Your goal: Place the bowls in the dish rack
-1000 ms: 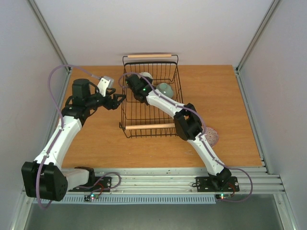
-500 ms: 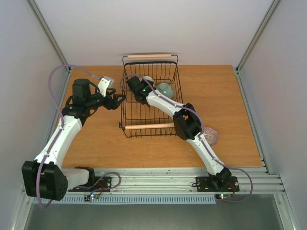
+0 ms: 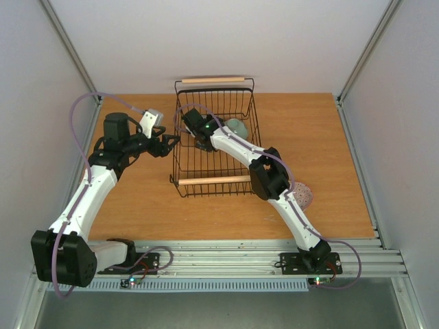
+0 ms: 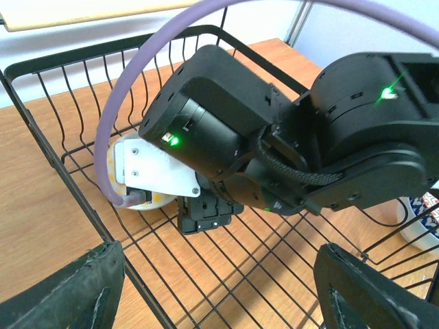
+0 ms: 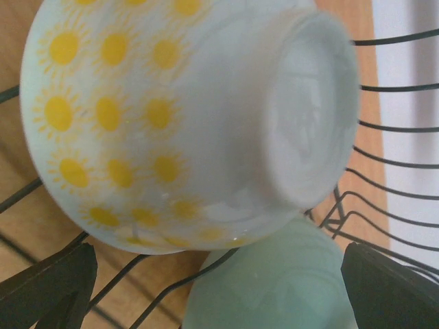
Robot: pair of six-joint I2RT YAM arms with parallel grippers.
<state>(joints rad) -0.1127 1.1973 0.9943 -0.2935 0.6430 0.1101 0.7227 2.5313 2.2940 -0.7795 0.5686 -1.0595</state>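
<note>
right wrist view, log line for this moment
right hand: open | yellow-dotted bowl: in dish rack, against green bowl | left hand: open

Two bowls in dish rack, seemingly touching; bowl outside right

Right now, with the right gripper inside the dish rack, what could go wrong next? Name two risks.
1. The yellow-dotted bowl lies tipped against the pale green bowl, just ahead of the open right gripper; a careless withdrawal may knock it.
2. The blue-patterned bowl sits close beside the right arm; swinging back might sweep it.
</note>
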